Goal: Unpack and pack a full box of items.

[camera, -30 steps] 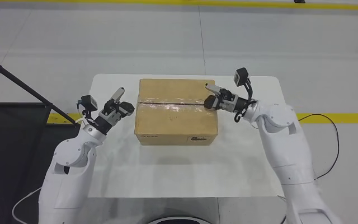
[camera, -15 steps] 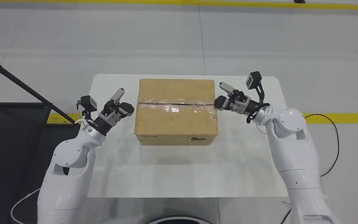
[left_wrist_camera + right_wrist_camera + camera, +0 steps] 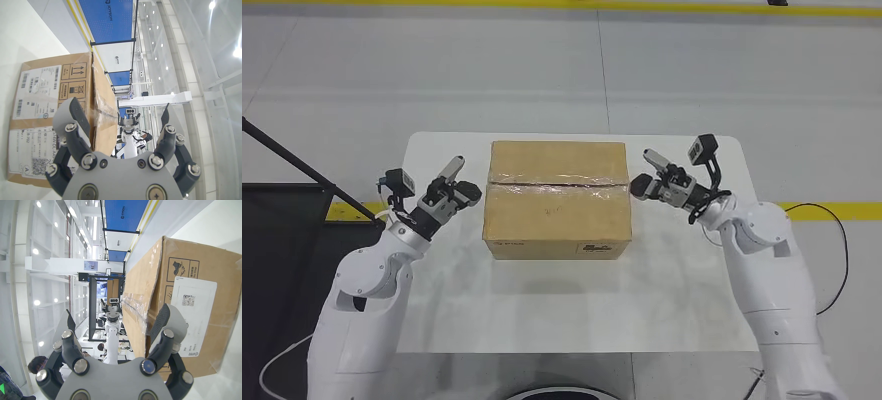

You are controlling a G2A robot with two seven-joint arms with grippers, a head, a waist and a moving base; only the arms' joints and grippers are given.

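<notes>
Left gripper (image 3: 463,177): fingers apart, empty, just beside the box (image 3: 557,215) at its left end. Right gripper (image 3: 644,171): fingers apart, empty, just beside the box's right end. Box: flaps shut under tape (image 3: 557,183), standing on the table (image 3: 542,300) between both grippers.

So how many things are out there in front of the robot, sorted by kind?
cardboard box: 1
white table: 1
robot tools: 2, the left tool and the right tool, both open, one at each end of the box
Total: 4
</notes>
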